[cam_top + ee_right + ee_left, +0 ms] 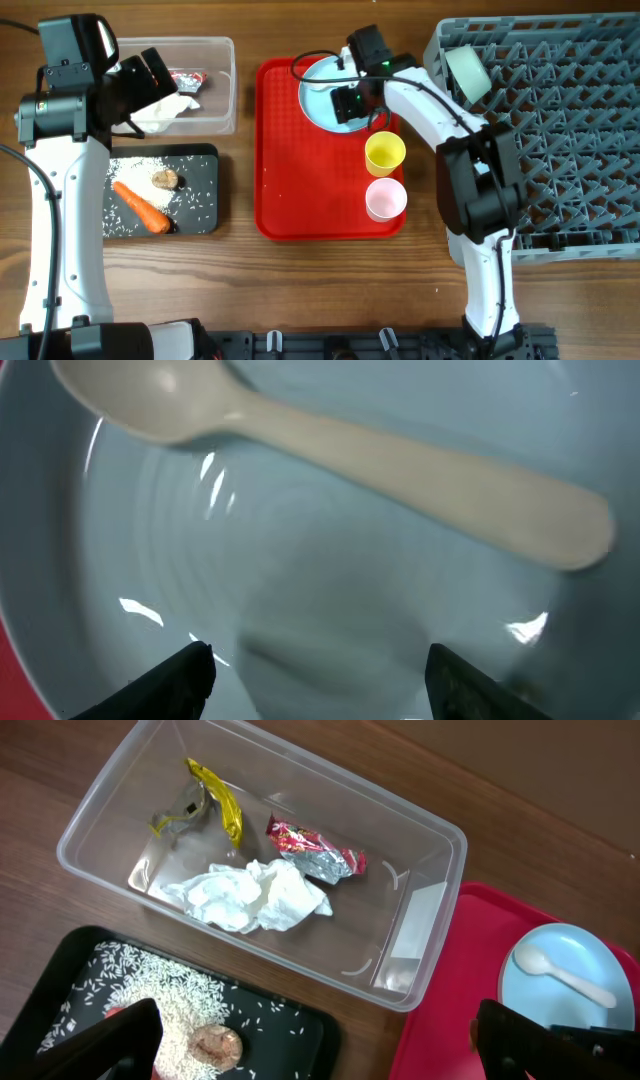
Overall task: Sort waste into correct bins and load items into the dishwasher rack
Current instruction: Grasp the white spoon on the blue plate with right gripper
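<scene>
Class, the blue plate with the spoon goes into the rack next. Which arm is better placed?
Right. Its jaws hang over the spoon and plate, beside the rack; the left arm reaches over the clear tub, beyond the red tray.

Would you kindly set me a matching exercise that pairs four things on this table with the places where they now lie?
Things:
1. orange carrot
2. red-and-white wrapper
3. white spoon
4. pink cup

Places:
A. on the red tray
B. in the clear tub
C. on the black tray
D. on the pale blue plate

Right pairs: 1-C, 2-B, 3-D, 4-A.
</scene>
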You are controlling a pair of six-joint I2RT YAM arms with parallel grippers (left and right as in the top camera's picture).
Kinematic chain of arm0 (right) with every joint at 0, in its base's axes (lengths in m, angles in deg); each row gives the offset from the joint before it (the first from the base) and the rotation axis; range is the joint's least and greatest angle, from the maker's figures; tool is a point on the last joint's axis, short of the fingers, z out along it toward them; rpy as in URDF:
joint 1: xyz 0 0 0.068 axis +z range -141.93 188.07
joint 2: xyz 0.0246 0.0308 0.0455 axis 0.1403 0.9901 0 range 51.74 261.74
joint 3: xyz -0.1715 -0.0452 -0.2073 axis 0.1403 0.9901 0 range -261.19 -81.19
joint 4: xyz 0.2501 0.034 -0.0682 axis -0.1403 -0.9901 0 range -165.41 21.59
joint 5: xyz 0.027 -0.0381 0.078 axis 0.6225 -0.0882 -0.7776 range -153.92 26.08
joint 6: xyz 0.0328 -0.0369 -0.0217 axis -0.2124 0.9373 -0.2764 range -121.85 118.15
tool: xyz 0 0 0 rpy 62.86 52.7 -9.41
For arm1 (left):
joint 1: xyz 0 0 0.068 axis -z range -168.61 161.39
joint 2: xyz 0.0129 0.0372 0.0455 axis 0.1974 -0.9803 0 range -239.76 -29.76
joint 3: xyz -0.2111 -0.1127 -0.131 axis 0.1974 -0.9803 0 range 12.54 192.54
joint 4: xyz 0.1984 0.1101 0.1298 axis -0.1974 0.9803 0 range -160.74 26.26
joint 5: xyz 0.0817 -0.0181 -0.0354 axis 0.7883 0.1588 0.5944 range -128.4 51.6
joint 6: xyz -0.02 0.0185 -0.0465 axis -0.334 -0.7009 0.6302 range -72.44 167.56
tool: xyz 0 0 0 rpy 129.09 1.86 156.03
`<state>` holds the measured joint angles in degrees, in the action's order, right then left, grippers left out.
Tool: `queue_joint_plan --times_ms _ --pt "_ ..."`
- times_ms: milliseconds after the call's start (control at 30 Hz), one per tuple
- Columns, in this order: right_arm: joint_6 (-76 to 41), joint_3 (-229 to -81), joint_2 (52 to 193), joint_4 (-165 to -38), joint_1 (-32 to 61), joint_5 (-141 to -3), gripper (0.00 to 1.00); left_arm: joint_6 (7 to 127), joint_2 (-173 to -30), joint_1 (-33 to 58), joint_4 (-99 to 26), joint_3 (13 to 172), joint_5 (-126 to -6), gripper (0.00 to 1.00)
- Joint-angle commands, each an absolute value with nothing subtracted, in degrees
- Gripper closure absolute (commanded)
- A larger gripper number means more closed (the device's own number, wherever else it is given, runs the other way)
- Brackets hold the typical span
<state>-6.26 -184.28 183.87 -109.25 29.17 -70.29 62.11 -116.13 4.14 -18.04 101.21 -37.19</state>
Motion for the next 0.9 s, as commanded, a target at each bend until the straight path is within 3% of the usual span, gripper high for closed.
queue_joint_plan --times_ms 0,333,867 --pt "-5.69 -184.26 186.32 -109.58 27.46 -69.75 0.30 63.02 -116.34 3.92 -18.12 101.27 -37.27 0.00" --pt "-6.35 -186.03 182.32 -109.69 27.38 -73.18 0.31 63.02 -116.34 3.92 -18.12 101.27 -37.27 0.00" --pt "-1.30 -186.18 186.17 -93.08 27.38 -72.35 0.24 63.02 -116.34 3.92 -18.12 101.27 -37.27 0.00"
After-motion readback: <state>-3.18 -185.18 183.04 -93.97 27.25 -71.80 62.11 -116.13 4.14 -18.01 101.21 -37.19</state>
